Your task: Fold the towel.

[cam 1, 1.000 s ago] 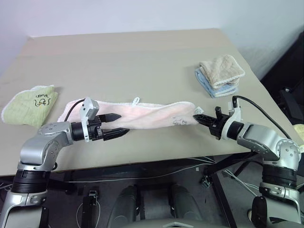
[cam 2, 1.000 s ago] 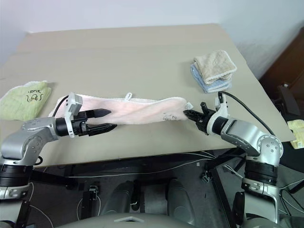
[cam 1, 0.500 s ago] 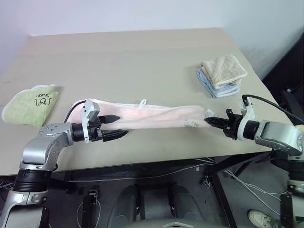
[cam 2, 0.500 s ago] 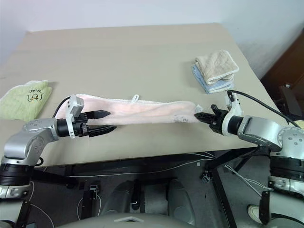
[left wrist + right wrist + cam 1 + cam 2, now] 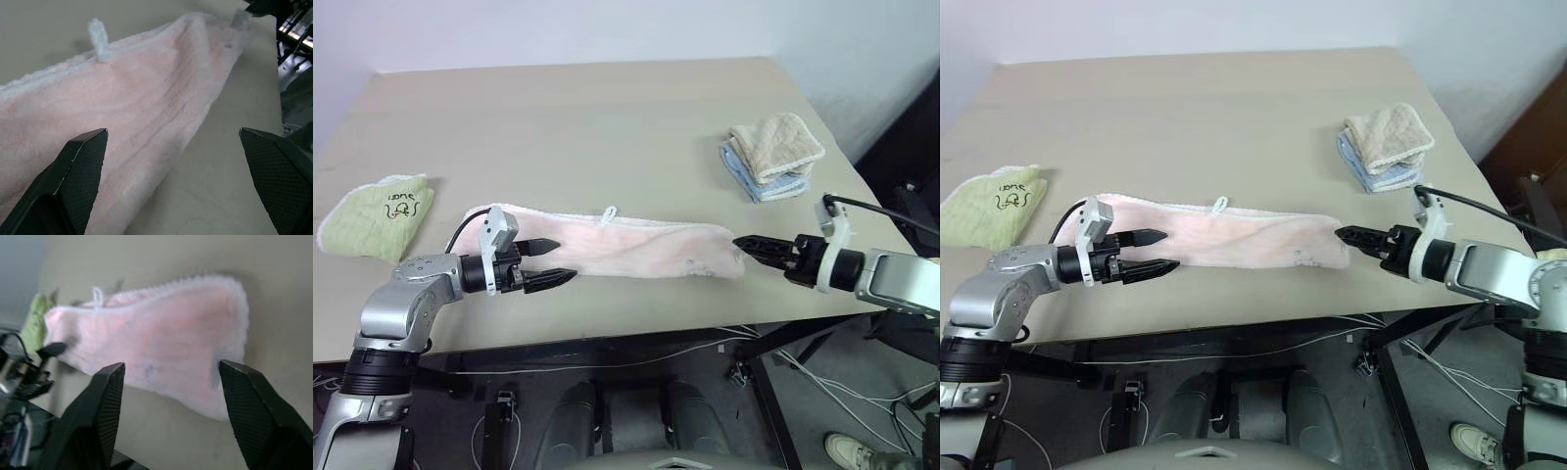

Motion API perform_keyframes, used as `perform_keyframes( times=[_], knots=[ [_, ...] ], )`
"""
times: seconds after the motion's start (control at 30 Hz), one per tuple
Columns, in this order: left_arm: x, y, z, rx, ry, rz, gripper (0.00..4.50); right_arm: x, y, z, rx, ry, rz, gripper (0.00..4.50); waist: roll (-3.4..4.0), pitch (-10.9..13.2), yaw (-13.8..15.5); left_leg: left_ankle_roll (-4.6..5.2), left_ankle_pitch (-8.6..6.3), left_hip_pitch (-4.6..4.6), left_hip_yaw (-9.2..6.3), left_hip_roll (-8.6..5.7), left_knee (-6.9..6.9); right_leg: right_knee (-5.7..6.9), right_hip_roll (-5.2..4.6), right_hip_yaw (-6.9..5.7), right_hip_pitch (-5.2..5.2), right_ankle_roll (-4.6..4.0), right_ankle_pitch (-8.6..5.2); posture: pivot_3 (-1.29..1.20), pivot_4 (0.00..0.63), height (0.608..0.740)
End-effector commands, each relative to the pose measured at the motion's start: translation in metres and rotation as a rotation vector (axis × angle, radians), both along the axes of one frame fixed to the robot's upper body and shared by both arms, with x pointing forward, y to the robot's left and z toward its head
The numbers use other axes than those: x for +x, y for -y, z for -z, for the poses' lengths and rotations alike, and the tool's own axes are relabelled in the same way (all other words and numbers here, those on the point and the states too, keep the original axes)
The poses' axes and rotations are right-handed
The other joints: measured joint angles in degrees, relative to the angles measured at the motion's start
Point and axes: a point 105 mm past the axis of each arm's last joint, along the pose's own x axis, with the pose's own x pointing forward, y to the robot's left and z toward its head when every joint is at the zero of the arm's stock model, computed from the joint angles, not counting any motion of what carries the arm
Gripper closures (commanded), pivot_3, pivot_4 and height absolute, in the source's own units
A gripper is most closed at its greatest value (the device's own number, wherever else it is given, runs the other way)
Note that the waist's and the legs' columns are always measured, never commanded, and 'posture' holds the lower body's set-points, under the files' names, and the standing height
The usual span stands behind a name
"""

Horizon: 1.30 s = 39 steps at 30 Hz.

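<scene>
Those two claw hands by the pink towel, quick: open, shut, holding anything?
Left gripper: jaws open, holding nothing, at the towel's left end.
Right gripper: jaws open, holding nothing, at the towel's right end.

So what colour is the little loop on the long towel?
White, on the pale pink towel; the loop shows best in the left wrist view.

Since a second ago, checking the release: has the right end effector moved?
Yes. The right end effector drew back rightward, off the towel, toward the table edge.

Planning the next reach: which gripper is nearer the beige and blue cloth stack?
Right. The right gripper sits just below the stack, at the towel's end; the left gripper is across the table.
</scene>
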Motion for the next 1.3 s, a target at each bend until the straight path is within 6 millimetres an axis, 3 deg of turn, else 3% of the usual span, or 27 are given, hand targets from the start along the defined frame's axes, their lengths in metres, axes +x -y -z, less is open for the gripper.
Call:
perform_keyframes(
  times=[0.03, 0.2, 0.5, 0.73, 1.03, 1.13, 1.3],
  knots=[
    [-0.001, -0.007, -0.003, 0.014, 0.029, -0.002, 0.0, -0.009, 0.005, -0.003, 0.051, -0.012, 0.011, 1.48, -0.01, 0.0, 0.4, 0.01, -0.01, 0.0, 0.0, 0.0, -0.02, -0.02, -0.01, 0.0, 0.0, 0.0, 0.0, 0.0, 0.15, 0.74],
    [-0.001, -0.009, 0.003, 0.018, 0.022, 0.0, 0.0, -0.023, -0.001, 0.016, 0.138, -0.048, 0.003, 1.48, -0.01, 0.0, 1.0, 0.01, -0.01, 0.0, 0.02, 0.02, -0.02, -0.04, -0.01, 0.01, 0.0, -0.01, 0.0, 0.0, 0.15, 0.74],
    [0.001, -0.003, 0.007, 0.028, 0.021, 0.021, 0.0, -0.03, -0.022, 0.046, 0.255, -0.096, 0.098, 1.48, 0.02, 0.0, 0.9, 0.0, -0.03, 0.0, 0.01, 0.03, -0.06, -0.08, -0.06, 0.05, 0.0, -0.01, 0.0, 0.0, 0.15, 0.74],
    [0.003, -0.001, 0.006, 0.048, 0.029, 0.03, 0.0, -0.013, -0.019, 0.06, 0.308, -0.158, 0.297, 1.48, 0.02, 0.0, 0.6, -0.04, -0.05, 0.0, 0.01, 0.03, -0.14, -0.12, -0.09, 0.08, -0.03, -0.03, 0.01, 0.0, 0.15, 0.74],
    [0.003, -0.005, 0.006, 0.06, 0.032, 0.024, 0.0, 0.004, -0.008, 0.051, 0.341, -0.161, 0.431, 1.48, 0.06, 0.0, 0.8, -0.1, -0.09, -0.01, 0.15, 0.08, -0.22, -0.21, -0.18, 0.05, -0.03, -0.13, 0.05, 0.0, 0.15, 0.74],
    [0.002, -0.006, 0.008, 0.07, 0.035, 0.023, 0.0, 0.003, -0.013, 0.049, 0.338, -0.156, 0.416, 2.08, 0.06, 0.0, 0.7, -0.03, -0.05, -0.02, 0.25, 0.08, -0.37, -0.25, -0.25, 0.03, -0.09, -0.13, 0.05, 0.0, 0.15, 0.74],
    [0.004, -0.007, 0.009, 0.069, 0.038, 0.015, 0.0, 0.001, -0.027, 0.046, 0.338, -0.138, 0.366, 3.74, 0.07, 0.0, 0.6, -0.01, -0.03, -0.02, 0.3, 0.08, -0.47, -0.24, -0.25, 0.03, -0.15, -0.12, 0.05, 0.0, 0.15, 0.74]
  ],
)
